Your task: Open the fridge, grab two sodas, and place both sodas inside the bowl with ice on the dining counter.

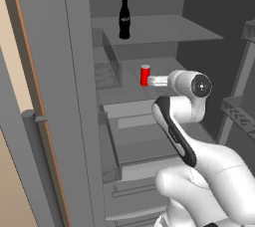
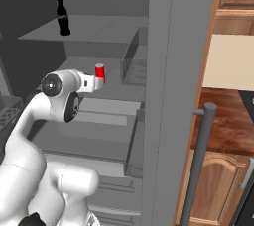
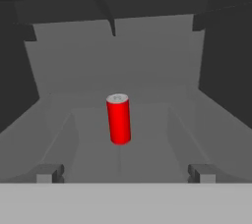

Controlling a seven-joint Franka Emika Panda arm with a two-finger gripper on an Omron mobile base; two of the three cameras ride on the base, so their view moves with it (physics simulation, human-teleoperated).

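Note:
The fridge (image 1: 55,96) (image 2: 168,86) stands open, with grey shelves inside. A small red soda can (image 1: 145,75) (image 2: 99,73) (image 3: 118,119) stands upright on the middle shelf. One shelf higher stands a slim black cola bottle (image 1: 124,19) (image 2: 62,17). My gripper (image 1: 151,80) (image 2: 95,82) (image 3: 124,174) reaches into the fridge at the can's height, just short of it. It is open, with nothing between its fingertips (image 3: 49,173), and the can sits centred ahead of the gap. The bowl with ice is out of view.
The open fridge door with its bar handle (image 2: 198,165) stands close on the right, and door bins (image 1: 239,111) hang on the far side. A reddish-brown countertop (image 2: 223,126) over light wood cabinets lies beyond the door. Drawers (image 1: 134,191) sit below the shelves.

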